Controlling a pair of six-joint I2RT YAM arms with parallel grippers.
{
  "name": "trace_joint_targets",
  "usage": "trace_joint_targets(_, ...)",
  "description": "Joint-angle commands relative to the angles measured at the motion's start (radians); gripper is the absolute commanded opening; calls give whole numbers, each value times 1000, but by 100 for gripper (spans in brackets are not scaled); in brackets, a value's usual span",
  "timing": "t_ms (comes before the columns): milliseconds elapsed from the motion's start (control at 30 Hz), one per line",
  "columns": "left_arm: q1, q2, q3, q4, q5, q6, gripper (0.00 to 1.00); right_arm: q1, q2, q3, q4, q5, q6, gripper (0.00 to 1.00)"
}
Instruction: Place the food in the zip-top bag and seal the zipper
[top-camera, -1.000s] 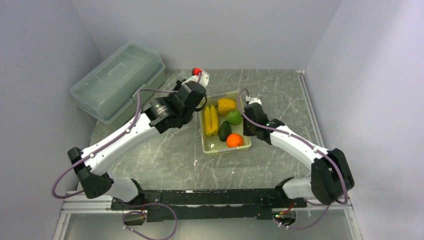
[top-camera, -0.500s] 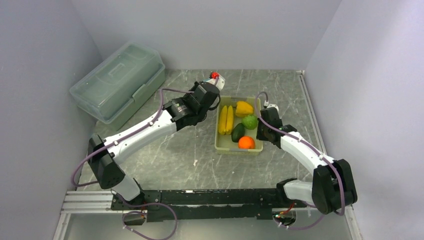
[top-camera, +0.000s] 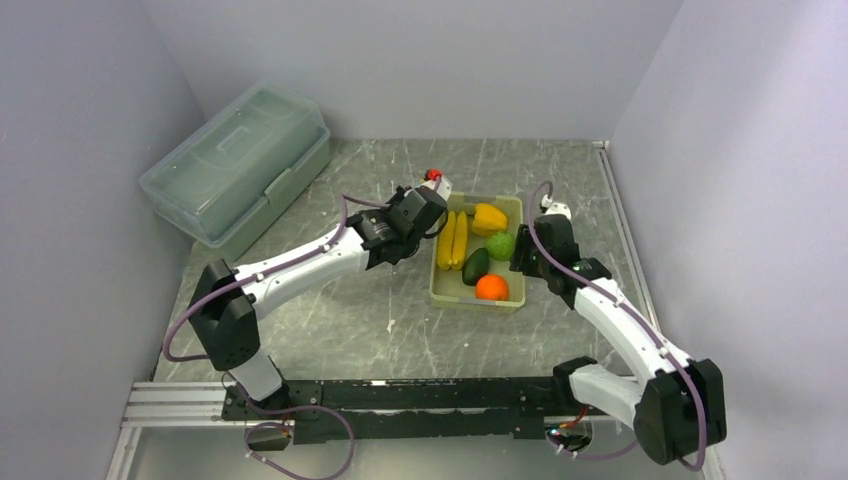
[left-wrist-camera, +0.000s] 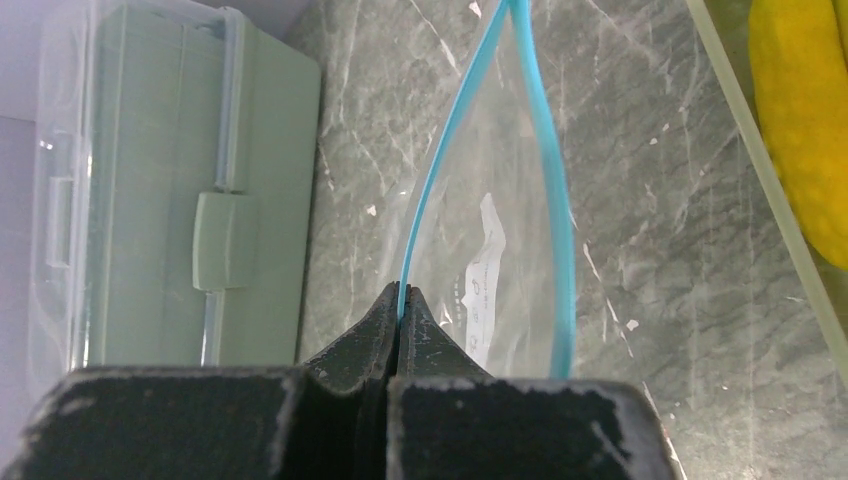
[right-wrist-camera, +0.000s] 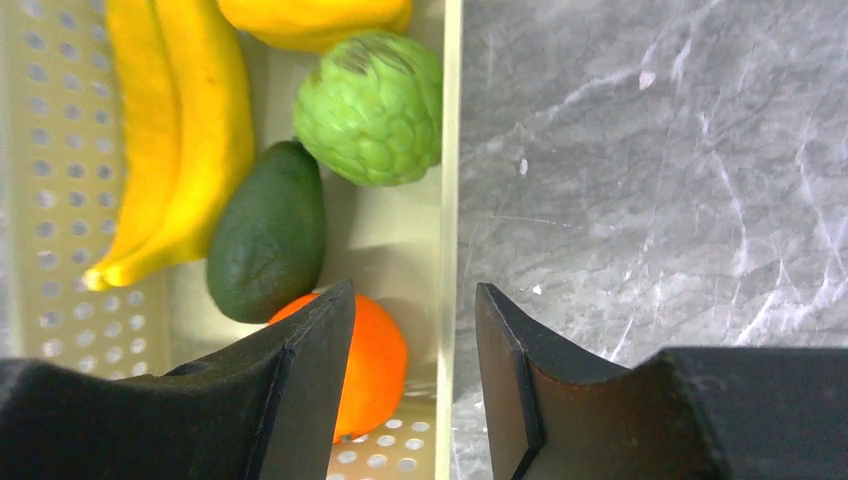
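Note:
In the left wrist view my left gripper (left-wrist-camera: 404, 292) is shut on one side of the teal zipper (left-wrist-camera: 440, 160) of the clear zip-top bag (left-wrist-camera: 500, 200). The bag's mouth gapes, and its other teal edge curves away to the right. The food lies in a pale green basket (top-camera: 475, 303): bananas (top-camera: 452, 240), a yellow piece (top-camera: 489, 217), a light green round one (top-camera: 500, 245), an avocado (top-camera: 476, 266) and an orange (top-camera: 491, 287). My right gripper (right-wrist-camera: 415, 290) stands open astride the basket's right wall (right-wrist-camera: 449, 200), one finger inside by the orange (right-wrist-camera: 380, 360).
A large translucent lidded storage box (top-camera: 235, 160) stands at the back left, close to the bag's left side in the left wrist view. Grey walls enclose the marble table on three sides. Bare marble lies right of the basket.
The basket slid right with both arms over the last second. My right gripper was shut at the basket's right wall and has opened. The left gripper stayed shut.

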Motion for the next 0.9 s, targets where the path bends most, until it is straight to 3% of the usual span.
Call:
trace_joint_targets(0,-7,-5,1,14,29,-87,0,-3,-84,75,-7,-38,29,50)
trace_joint_targets(67,-6,-1,4,-9,41,-104,0,-2,-117,83,18,-109,52,43)
trace_joint_targets(233,-8,-19,-11,-31,70,-189,0,-1,-155,117,102,-294,140,0)
trace_joint_targets(467,-10,-57,-44,-33,117,-247,0,55,-106,144,282,-433,292,0)
trace_joint_targets(867,-38,-94,-72,-57,152,-315,0,254,78,175,539,-384,454,0)
